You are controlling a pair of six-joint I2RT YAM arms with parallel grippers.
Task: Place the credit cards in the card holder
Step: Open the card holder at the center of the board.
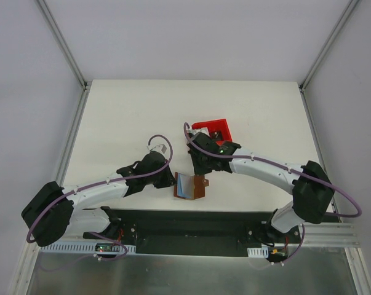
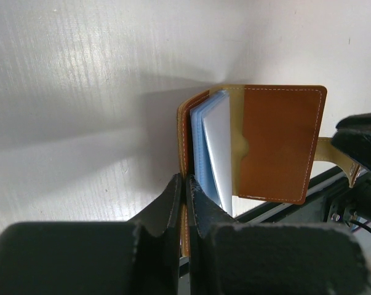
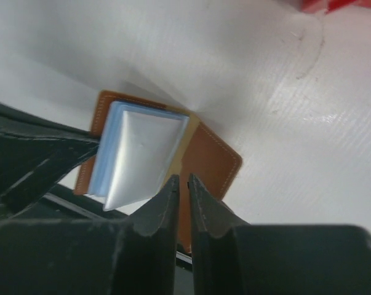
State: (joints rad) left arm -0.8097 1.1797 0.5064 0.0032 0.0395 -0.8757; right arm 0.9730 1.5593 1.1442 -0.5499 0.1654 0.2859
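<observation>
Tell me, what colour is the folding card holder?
The small leather-like folding card holder is brown with pale stitching; left wrist view.

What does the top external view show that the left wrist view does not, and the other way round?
Only the top external view: the left arm and right arm whole, and the red bin beyond the right gripper. Only the left wrist view: the left gripper shut on one cover edge of the card holder, and the white stitching on its flap. Both: the open holder, the pale plastic sleeves inside it, and the white table.
</observation>
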